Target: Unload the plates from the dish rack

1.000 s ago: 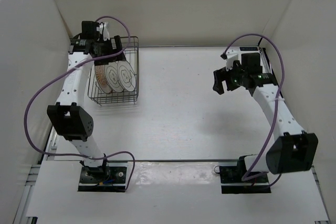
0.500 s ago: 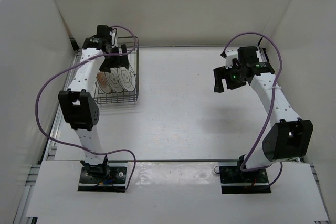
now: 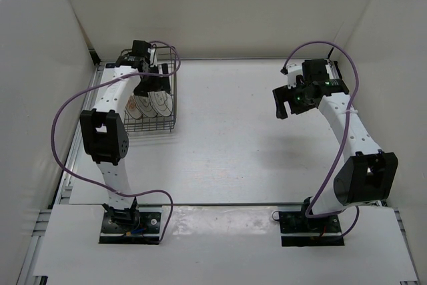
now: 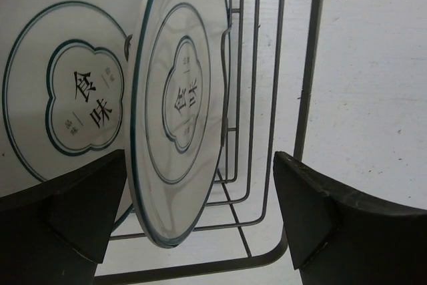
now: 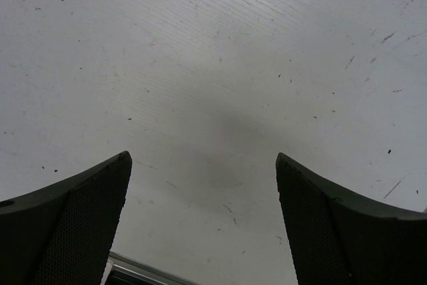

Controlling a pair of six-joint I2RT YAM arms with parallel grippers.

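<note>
The dish rack (image 3: 168,122) stands at the far left of the table. Three plates stand on edge in it: two ringed ones (image 3: 162,103) (image 3: 144,107) and the orange-centred one (image 3: 131,107), partly hidden. My left gripper (image 3: 152,86) hangs open over the rack. In the left wrist view the gripper (image 4: 200,221) straddles the rim of the nearest ringed plate (image 4: 177,98) without touching it; the second ringed plate (image 4: 67,98) stands behind. My right gripper (image 3: 281,106) is open and empty above the table at the right, as the right wrist view (image 5: 203,191) shows.
The rack's wire wall (image 4: 307,65) runs between the nearest plate and my right finger (image 4: 333,225). White enclosure walls (image 3: 40,65) stand close to the rack's left and back. The right wrist view holds only the white tabletop (image 5: 220,65) and, at the lower left, its metal edge.
My left arm has lowered its gripper over the plates. My right gripper has shifted only slightly.
</note>
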